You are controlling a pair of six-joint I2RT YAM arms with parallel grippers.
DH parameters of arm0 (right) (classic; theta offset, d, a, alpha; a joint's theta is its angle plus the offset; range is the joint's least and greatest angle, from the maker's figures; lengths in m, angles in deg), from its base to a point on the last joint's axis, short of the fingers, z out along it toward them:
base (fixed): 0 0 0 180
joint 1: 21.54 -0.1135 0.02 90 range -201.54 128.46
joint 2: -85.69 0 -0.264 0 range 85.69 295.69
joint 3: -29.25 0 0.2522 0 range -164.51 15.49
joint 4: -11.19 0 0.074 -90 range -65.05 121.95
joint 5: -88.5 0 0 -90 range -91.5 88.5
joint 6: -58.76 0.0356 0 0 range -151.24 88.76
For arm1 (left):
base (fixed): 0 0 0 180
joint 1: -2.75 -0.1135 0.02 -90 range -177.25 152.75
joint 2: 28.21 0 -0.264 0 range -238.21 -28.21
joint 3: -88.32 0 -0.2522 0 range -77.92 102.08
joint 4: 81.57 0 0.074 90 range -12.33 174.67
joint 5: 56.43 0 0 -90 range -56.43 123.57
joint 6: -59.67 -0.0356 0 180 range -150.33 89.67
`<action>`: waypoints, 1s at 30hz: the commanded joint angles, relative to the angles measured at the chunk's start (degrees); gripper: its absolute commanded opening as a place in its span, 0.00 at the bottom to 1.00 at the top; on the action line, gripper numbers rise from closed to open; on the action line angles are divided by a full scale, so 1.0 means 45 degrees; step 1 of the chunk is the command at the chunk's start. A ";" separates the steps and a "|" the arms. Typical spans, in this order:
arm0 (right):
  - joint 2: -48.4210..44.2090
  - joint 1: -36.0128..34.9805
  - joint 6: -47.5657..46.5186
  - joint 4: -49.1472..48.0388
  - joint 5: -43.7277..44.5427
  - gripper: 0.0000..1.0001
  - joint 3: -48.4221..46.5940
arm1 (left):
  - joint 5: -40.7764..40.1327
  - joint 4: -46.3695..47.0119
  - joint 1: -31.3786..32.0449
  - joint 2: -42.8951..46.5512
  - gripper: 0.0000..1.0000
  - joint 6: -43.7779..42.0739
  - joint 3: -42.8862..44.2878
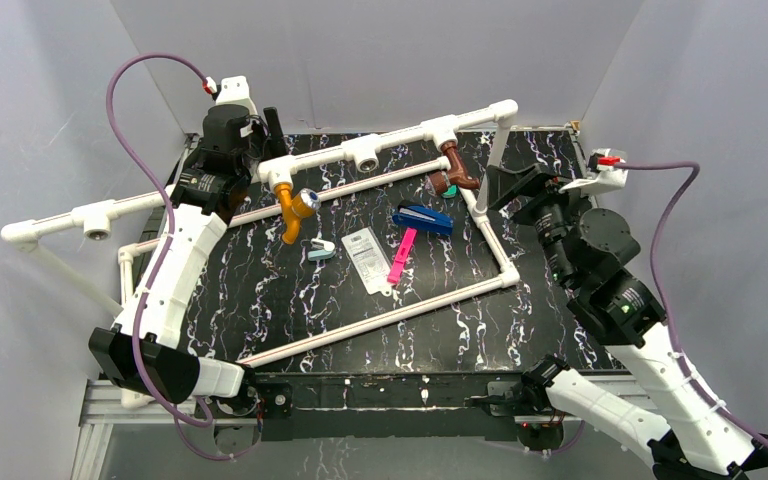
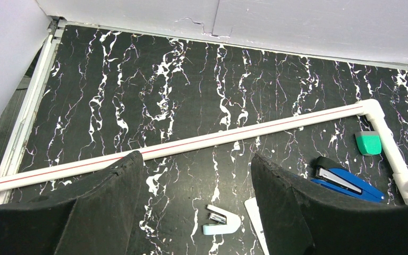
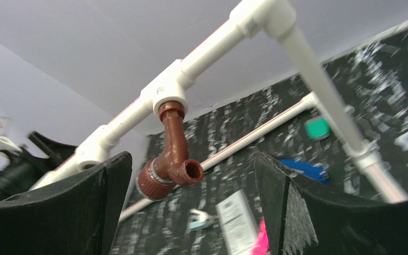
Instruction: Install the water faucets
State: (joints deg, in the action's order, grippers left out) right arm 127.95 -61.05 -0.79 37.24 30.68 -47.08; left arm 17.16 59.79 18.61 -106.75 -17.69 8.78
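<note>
We find both faucets hanging from tees on the raised pipe [image 1: 400, 137] that runs along the far edge. The orange faucet [image 1: 290, 212] hangs toward the far left corner, with its silvery knob [image 1: 307, 198] on its right side. The brown faucet [image 1: 453, 168] hangs right of the middle of the far edge.

The left claw [image 2: 191, 159] is spread wide with nothing between its fingers. It looks down on the tabletop near the far left corner, where a low pipe [image 2: 218, 139] lies on the table.

The right claw [image 3: 191, 156] is spread wide too, and points at the brown faucet from the right edge. In its wrist view the faucet shows between the fingers. It seems to sit a little beyond the tips, untouched, though the blur leaves us unsure.

Around the middle of the tabletop lie a stapler [image 1: 422, 218], a pink tool [image 1: 401, 256], a white packet [image 1: 368, 260] and a staple remover [image 1: 321, 250].
</note>
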 commanded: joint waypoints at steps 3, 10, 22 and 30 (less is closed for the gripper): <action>0.0131 -0.0028 -0.7700 -0.0004 -0.1135 0.92 -0.1179 | 0.0637 -0.2634 0.0294 -0.0486 0.72 -0.0077 -0.0706; 0.0850 -0.0012 -1.4568 0.2125 -0.4452 0.94 -0.2305 | 0.0637 -0.2650 0.0338 -0.0362 0.72 -0.0075 -0.0822; 0.1871 -0.0010 -2.1176 0.4841 -0.6274 0.95 -0.2861 | 0.0657 -0.2625 0.0358 -0.0361 0.72 -0.0114 -0.0878; 0.2074 -0.0033 -2.2569 0.3297 -0.6135 0.93 -0.1787 | 0.0639 -0.2615 0.0361 -0.0392 0.72 -0.0146 -0.0869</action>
State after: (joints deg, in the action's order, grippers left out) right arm 137.55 -61.05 -95.62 57.81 3.65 -56.65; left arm 17.14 59.79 18.68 -106.73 -17.69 8.73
